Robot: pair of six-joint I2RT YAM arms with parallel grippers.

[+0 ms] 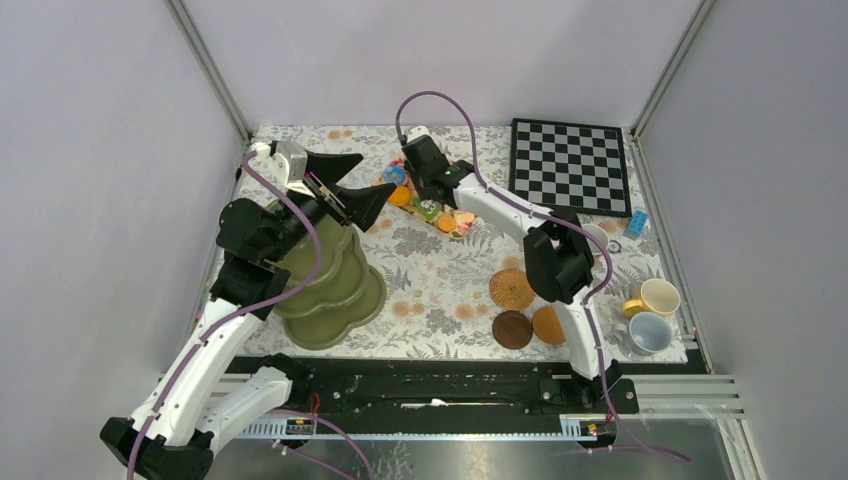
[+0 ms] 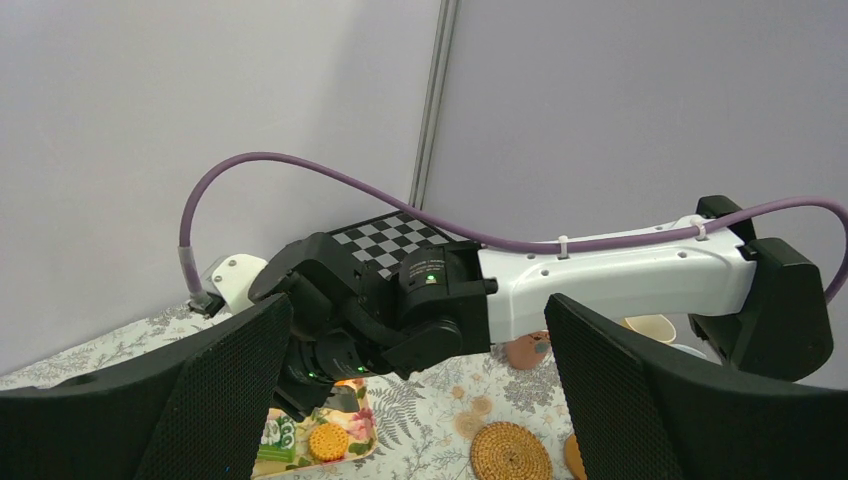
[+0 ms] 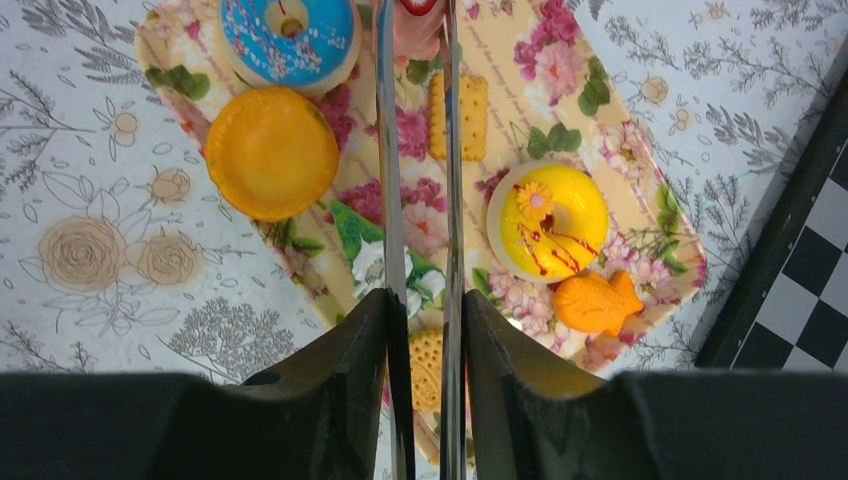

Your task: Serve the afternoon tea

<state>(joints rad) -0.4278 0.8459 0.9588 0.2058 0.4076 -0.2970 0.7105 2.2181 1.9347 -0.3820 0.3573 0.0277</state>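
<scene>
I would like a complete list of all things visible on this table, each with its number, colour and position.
Stand: one, olive-green, three tiers, left side.
Tray: one, floral, far middle.
Toy pastries: at least six on the tray, including blue doughnut, yellow doughnut, orange round cake, orange fish, rectangular biscuit.
Coasters: three, near right; woven tan, dark brown, orange-brown.
Mugs: three, right side; yellow mug, pale blue mug, brownish-pink mug.
Chessboard: one, black-and-white, far right.
Block: one, small, blue, beside the chessboard.
Tongs: one, metal, in the right gripper.
Tablecloth: one, floral.
Left gripper: open, empty, raised between stand and tray.
Right gripper: shut on the tongs, above the tray.
</scene>
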